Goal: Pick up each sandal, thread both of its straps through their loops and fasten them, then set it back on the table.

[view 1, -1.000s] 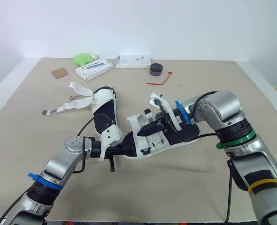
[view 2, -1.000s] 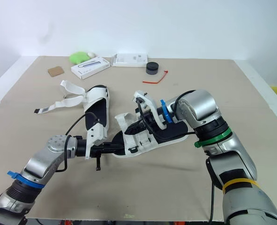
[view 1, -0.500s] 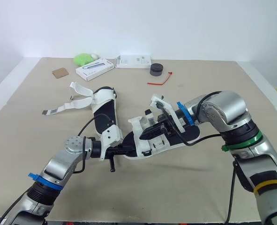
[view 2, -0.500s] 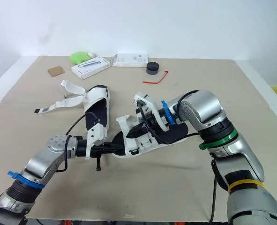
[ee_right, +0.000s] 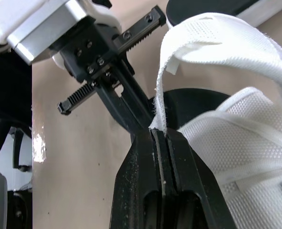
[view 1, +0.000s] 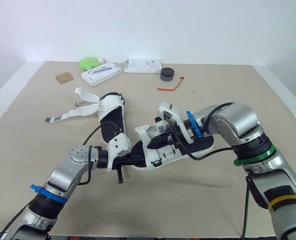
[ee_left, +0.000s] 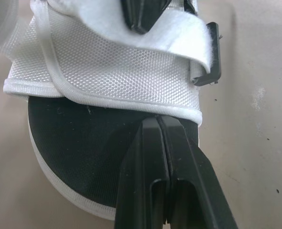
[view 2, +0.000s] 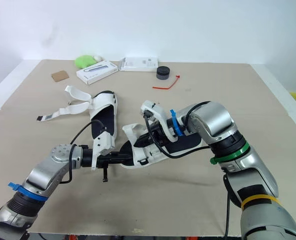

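Observation:
A white sandal with a black footbed (view 1: 200,144) lies on the table under both grippers. My left gripper (view 1: 138,159) is shut over the toe end of its footbed (ee_left: 83,157), below the white mesh front band (ee_left: 112,81). My right gripper (view 1: 161,141) is shut on a thin white strap (ee_right: 161,102) at the sandal's front, a short way from the left gripper's fingers (ee_right: 131,107). The second sandal (view 1: 111,118) lies on the table behind my left arm, its two straps (view 1: 82,107) loose and spread to the left.
Along the far edge lie a green object (view 1: 89,62), two white boxes (view 1: 100,73) (view 1: 143,65), a black round puck (view 1: 167,74), a red tie (view 1: 171,86) and a brown card (view 1: 64,77). Bare tabletop lies in front of the nearer sandal.
My right gripper has stayed nearly in place, closing further on the strap, and its forearm has swung a little. The left gripper and the second sandal have stayed put.

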